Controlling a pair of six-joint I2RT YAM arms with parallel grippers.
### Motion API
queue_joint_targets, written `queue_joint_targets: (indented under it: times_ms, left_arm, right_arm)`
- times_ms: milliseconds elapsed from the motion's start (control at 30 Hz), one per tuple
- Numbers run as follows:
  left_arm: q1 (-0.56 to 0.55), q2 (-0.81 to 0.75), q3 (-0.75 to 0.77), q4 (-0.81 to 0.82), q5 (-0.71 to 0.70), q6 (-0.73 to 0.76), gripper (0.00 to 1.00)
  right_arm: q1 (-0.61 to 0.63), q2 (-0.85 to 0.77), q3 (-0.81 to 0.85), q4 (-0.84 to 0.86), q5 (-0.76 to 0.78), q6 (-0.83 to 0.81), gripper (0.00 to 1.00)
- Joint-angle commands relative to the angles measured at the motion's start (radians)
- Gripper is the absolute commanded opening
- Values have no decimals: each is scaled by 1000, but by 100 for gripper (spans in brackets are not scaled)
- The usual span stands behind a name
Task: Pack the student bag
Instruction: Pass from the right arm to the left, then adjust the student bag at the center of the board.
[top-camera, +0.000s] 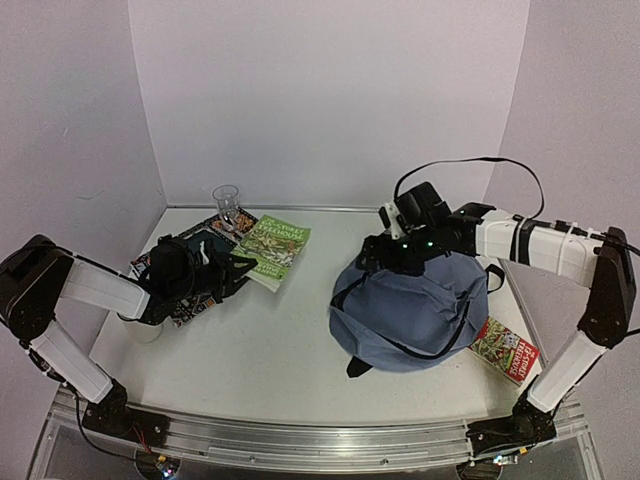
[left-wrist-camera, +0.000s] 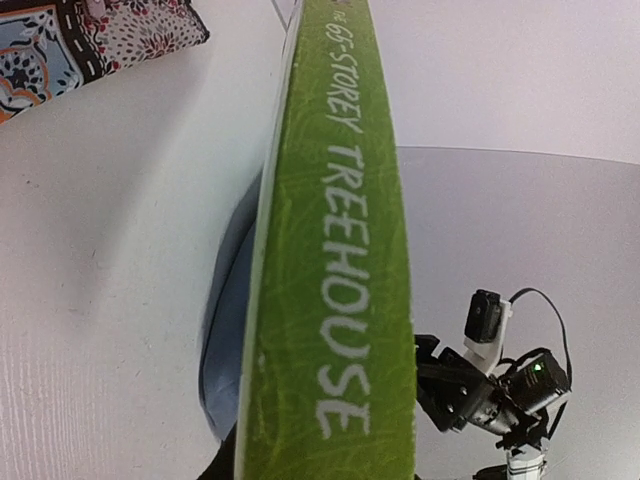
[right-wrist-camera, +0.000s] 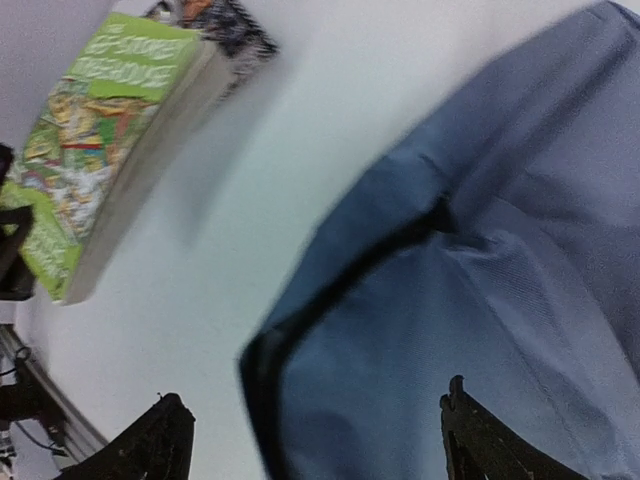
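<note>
The student bag (top-camera: 420, 305) is a rounded grey-blue backpack lying right of centre, with a dark zipper line (right-wrist-camera: 330, 280). My right gripper (right-wrist-camera: 320, 445) hovers open over the bag's upper left, its fingertips (right-wrist-camera: 165, 440) wide apart with nothing between them; in the top view my right gripper (top-camera: 380, 258) is at the bag's far-left rim. My left gripper (top-camera: 240, 268) is shut on a green book (top-camera: 272, 250), whose spine (left-wrist-camera: 335, 280) fills the left wrist view. The same book (right-wrist-camera: 110, 150) shows with one edge raised off the table.
A patterned cloth placemat (top-camera: 190, 285) lies under the left gripper. A clear glass (top-camera: 227, 205) stands behind it. A red-covered book (top-camera: 505, 350) lies just right of the bag. The bag's black straps (top-camera: 360, 365) trail toward the front. White walls close in the table.
</note>
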Motion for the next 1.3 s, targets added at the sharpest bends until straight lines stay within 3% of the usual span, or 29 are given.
queue_joint_targets:
  times_ms: [0, 133, 433, 667, 867, 1067, 1267]
  left_arm:
    - [8, -29, 42, -10, 63, 91, 0]
    - [10, -28, 61, -66, 84, 116, 0]
    - [10, -27, 67, -86, 111, 107, 0]
    - [10, -48, 70, -117, 102, 120, 0]
    - [28, -60, 72, -152, 84, 142, 0]
    - [50, -72, 74, -197, 78, 185, 0]
    - [56, -83, 74, -240, 89, 219, 0]
  right_arm:
    - [-123, -80, -107, -212, 199, -96, 86]
    - [-183, -86, -186, -180, 288, -145, 90]
    - [-224, 96, -175, 22, 152, -307, 87]
    - [-224, 302, 26, 77, 45, -361, 79]
    - [-220, 419, 218, 80, -4, -328, 78]
    - [-174, 378, 306, 29, 12, -357, 83]
    - [-106, 232, 233, -8, 62, -400, 89]
